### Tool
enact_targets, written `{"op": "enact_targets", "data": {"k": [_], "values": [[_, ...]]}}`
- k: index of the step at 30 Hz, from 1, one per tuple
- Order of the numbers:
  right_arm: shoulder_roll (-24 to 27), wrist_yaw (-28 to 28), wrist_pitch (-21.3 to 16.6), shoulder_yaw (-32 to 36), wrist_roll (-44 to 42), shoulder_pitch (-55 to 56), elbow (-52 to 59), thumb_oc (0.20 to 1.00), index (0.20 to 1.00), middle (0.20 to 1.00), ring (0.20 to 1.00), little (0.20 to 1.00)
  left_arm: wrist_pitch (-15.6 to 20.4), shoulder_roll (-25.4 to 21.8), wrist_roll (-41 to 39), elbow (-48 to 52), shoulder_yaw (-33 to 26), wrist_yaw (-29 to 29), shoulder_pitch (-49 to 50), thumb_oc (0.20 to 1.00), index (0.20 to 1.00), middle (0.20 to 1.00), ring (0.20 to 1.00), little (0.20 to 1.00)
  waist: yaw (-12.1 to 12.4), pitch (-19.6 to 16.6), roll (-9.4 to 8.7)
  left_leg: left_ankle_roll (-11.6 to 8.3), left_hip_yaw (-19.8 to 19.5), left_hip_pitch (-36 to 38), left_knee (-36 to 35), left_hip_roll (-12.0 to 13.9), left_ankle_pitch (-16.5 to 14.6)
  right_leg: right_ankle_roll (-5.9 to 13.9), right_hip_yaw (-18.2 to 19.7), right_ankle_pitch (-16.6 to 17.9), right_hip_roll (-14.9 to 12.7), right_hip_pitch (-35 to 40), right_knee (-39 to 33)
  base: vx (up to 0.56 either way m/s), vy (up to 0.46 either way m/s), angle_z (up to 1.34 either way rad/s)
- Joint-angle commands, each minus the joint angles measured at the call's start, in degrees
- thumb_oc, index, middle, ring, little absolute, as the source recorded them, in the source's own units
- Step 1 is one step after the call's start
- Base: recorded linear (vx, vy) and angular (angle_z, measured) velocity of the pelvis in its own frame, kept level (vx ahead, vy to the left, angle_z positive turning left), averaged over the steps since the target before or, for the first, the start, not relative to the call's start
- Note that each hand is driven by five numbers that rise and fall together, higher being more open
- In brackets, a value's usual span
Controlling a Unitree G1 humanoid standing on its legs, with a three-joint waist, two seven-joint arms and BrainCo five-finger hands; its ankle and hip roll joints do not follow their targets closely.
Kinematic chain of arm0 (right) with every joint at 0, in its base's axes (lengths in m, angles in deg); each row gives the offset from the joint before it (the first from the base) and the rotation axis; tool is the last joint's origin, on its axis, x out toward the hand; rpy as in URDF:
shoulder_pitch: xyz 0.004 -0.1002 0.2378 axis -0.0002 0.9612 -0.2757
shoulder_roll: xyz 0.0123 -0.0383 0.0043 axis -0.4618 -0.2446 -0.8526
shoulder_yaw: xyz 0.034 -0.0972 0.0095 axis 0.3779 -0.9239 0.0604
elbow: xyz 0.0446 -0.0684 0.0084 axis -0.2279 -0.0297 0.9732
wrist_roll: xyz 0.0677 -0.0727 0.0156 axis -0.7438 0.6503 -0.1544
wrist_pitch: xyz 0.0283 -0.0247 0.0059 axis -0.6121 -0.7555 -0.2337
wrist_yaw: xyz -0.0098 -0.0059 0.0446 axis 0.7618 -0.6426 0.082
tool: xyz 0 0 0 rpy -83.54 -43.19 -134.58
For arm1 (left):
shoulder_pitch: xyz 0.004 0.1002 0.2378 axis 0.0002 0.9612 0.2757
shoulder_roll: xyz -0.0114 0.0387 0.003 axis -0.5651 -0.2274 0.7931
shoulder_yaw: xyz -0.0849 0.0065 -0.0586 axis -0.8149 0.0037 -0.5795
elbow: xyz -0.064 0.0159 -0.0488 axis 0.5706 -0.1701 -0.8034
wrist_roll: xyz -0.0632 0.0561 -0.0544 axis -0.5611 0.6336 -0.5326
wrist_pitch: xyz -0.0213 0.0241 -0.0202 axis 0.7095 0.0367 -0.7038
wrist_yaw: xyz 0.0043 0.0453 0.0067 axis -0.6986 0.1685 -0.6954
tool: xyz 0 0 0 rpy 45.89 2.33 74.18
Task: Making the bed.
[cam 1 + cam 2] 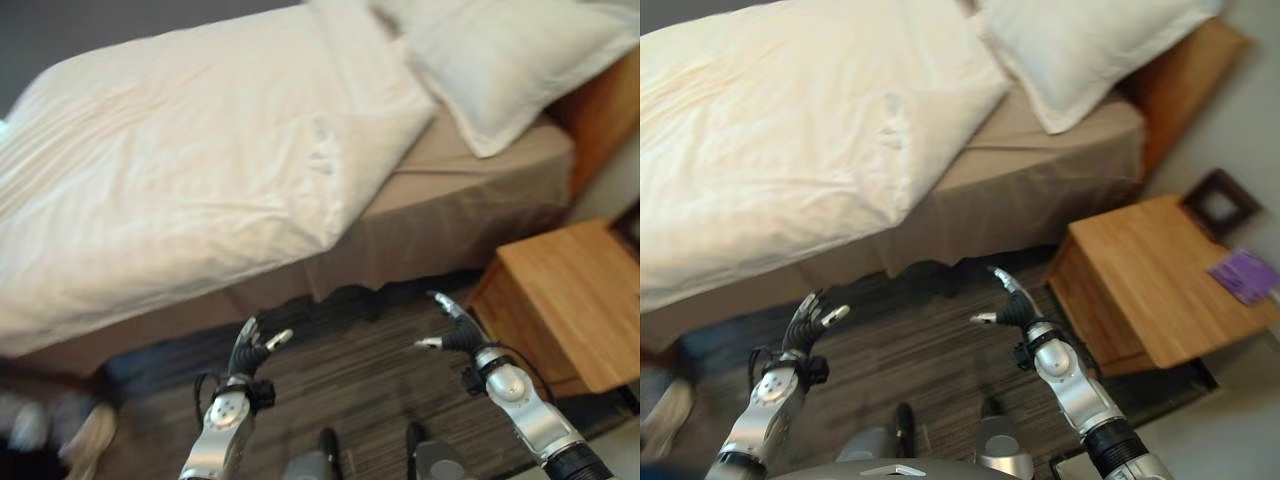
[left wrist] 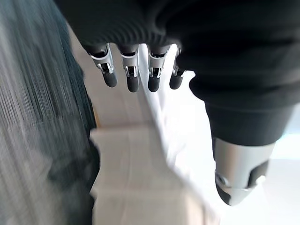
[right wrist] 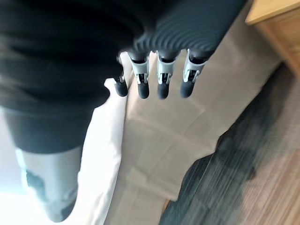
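No writing legible anywhere; a purple item [image 1: 1244, 274] on the nightstand [image 1: 1160, 284] too small to read, beside a dark square frame [image 1: 1217, 203] near the wall.

One bed [image 1: 1040, 180], with one white duvet [image 1: 180, 170] spread over most of it, its near corner drooping over the side and leaving the tan sheet bare below the pillows. Two pillows at the head: one large pillow [image 1: 505, 65] mostly in sight, a second pillow [image 1: 400, 12] cut off by the frame's top edge. One wooden headboard [image 1: 1185, 75], partly hidden behind the large pillow.

Two hands, both raised over the dark floor [image 1: 370, 370] short of the bed, touching nothing. Left hand [image 1: 250, 352] with fingers [image 2: 130, 77] straight and slightly apart, thumb held clear. Right hand [image 1: 1010, 308] likewise, fingers [image 3: 161, 82] straight in a row, thumb off to one side, holding nothing.

A blurred light shape at the lower left of the floor, hard to identify.
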Motion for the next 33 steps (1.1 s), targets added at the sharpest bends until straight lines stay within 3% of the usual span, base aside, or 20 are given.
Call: {"op": "enact_targets", "data": {"k": [1, 3, 5, 8, 12, 16, 17, 19, 20, 21, 23, 26, 33], "values": [[-0.34, -0.39, -1.83, 0.95, -0.52, -1.73, 2.51, 1.0, 1.0, 1.0, 1.0, 1.0, 1.54, -1.53, -0.55, 3.37, -3.56, 0.34, 2.15, 1.0, 1.0, 1.0, 1.0, 1.0, -0.17, -0.71, 0.45, -2.9, 7.34, 2.96, -0.53, 9.66, -6.02, 2.93, -2.5, -0.06, -0.1, 5.35, -10.41, 0.16, 0.107, 0.42], [-0.16, -0.26, -1.73, 1.07, -0.4, -1.58, 2.66, 1.0, 1.0, 1.0, 1.0, 1.0, 1.46, -1.39, -0.33, 3.35, -3.75, 0.53, 2.49, 1.0, 1.0, 1.0, 1.0, 1.0, 0.0, -0.94, 0.68, -3.09, 7.05, 3.19, -3.31, 9.26, -4.63, 3.2, -2.64, -0.44, -0.45, 5.72, -10.41, 0.16, 0.136, 0.18], [0.18, 0.09, -1.74, 1.17, -0.19, -1.47, 2.37, 1.0, 1.0, 1.0, 1.0, 1.0, 1.52, -0.99, 0.29, 2.74, -3.89, 0.69, 2.99, 1.0, 1.0, 1.0, 1.0, 1.0, 0.49, -1.26, 1.51, -4.01, 6.43, 1.16, -6.66, 10.41, -1.26, 3.9, -4.25, -1.92, -1.01, 6.96, -10.41, 0.21, 0.173, -0.1], [0.37, 0.31, -1.8, 1.46, -0.02, -0.94, 3.0, 1.0, 1.0, 1.0, 1.0, 1.0, 1.37, -0.68, 1.05, 3.41, -4.25, 1.1, 4.04, 1.0, 1.0, 1.0, 1.0, 1.0, 1.38, -1.23, 2.09, -4.55, 5.35, -0.59, -9.48, 11.09, 0.82, 4.46, -5.28, -3.51, -1.6, 9.35, -10.41, 0.27, 0.189, 0.04], [-0.12, 0.91, -1.8, 0.97, 0.91, -0.91, 1.76, 1.0, 1.0, 1.0, 1.0, 1.0, 0.92, -1.29, 2.9, 4.33, -3.79, 2.57, 4.96, 1.0, 1.0, 1.0, 1.0, 1.0, 1.49, -2.52, 2.43, -3.99, 5.31, 1.21, -11.59, 9.76, 0.52, 6.14, -5.0, -3.49, -3.26, 10.82, -10.41, 0.24, 0.209, 0.12], [-1.02, 1.39, -1.75, 1.22, 0.91, -0.48, 1.63, 1.0, 1.0, 1.0, 1.0, 1.0, 0.31, -3.08, 4.32, 4.26, -3.33, 3.41, 4.2, 1.0, 1.0, 1.0, 1.0, 1.0, 2.12, -3.22, 0.57, -2.47, 5.47, 1.59, -11.21, 7.54, -1.08, 7.48, -4.49, -2.57, -5.86, 10.62, -7.89, 0.17, 0.14, 0.09], [-1.56, 0.96, -1.36, 1.69, 1.27, -1.38, 1.88, 1.0, 1.0, 1.0, 1.0, 1.0, -0.09, -4.52, 4.18, 4.13, -3.59, 3.0, 3.44, 1.0, 1.0, 1.0, 1.0, 1.0, 1.93, -2.77, -0.72, -0.46, 7.03, 3.82, -11.17, 5.76, -3.65, 8.8, -4.48, -1.28, -8.15, 6.88, 1.32, 0.11, 0.156, 0.07], [-1.91, 0.61, -1.33, 2.01, 1.54, -1.38, 2.22, 1.0, 1.0, 1.0, 1.0, 1.0, -0.21, -4.8, 4.52, 4.47, -3.48, 2.83, 3.38, 1.0, 1.0, 1.0, 1.0, 1.0, 1.88, -2.53, -1.15, 0.22, 7.43, 4.55, -11.0, 5.18, -4.65, 9.0, -3.9, -0.42, -8.34, 5.18, 3.83, 0.14, 0.148, -0.11], [-2.49, 0.58, -1.46, 2.35, 1.17, -0.89, 2.59, 1.0, 1.0, 1.0, 1.0, 1.0, -0.53, -4.9, 4.53, 4.87, -3.54, 3.22, 3.78, 1.0, 1.0, 1.0, 1.0, 1.0, 1.17, -2.11, -1.1, 0.64, 7.34, 6.14, -11.75, 4.59, -5.45, 8.11, -1.87, -0.61, -6.26, 1.24, 5.29, 0.13, 0.108, -0.19], [-2.48, 0.58, -1.45, 2.34, 1.17, -0.92, 2.61, 1.0, 1.0, 1.0, 1.0, 1.0, -0.55, -4.89, 4.53, 4.89, -3.58, 3.23, 3.78, 1.0, 1.0, 1.0, 1.0, 1.0, 1.35, -2.29, -0.91, 0.6, 7.53, 5.89, -11.8, 4.87, -5.24, 7.95, -1.67, -0.34, -5.96, 0.85, 5.21, 0.16, 0.103, -0.13], [-3.24, 0.23, -1.84, 3.26, -0.25, -1.12, 3.76, 1.0, 1.0, 1.0, 1.0, 1.0, -0.72, -5.65, 4.59, 5.86, -4.98, 3.33, 4.49, 1.0, 1.0, 1.0, 1.0, 1.0, 0.9, -1.51, -0.78, 0.35, 8.25, 7.12, -11.86, 4.9, -6.25, 7.79, -4.19, 0.37, -5.79, -1.78, 4.75, 0.13, 0.03, -0.07], [-3.92, -0.15, -1.89, 4.0, -1.32, -0.79, 4.43, 1.0, 1.0, 1.0, 1.0, 1.0, -0.61, -5.68, 4.62, 7.08, -5.48, 2.95, 4.25, 1.0, 1.0, 1.0, 1.0, 1.0, 0.55, -1.64, -1.73, 0.52, 8.43, 8.58, -11.68, 4.59, -7.67, 7.37, -6.85, 0.1, -5.8, -0.74, 2.08, 0.13, -0.042, -0.12], [-3.45, 0.07, -2.23, 4.19, -2.79, -0.16, 3.76, 1.0, 1.0, 1.0, 1.0, 1.0, 0.02, -3.65, 2.51, 8.06, -4.74, 4.48, 4.4, 1.0, 1.0, 1.0, 1.0, 1.0, 0.27, -3.49, -2.25, 0.21, 8.46, 10.26, -11.21, 4.41, -8.13, 6.99, -5.09, 1.17, -4.96, 3.89, -6.32, 0.07, -0.026, -0.1]]}}
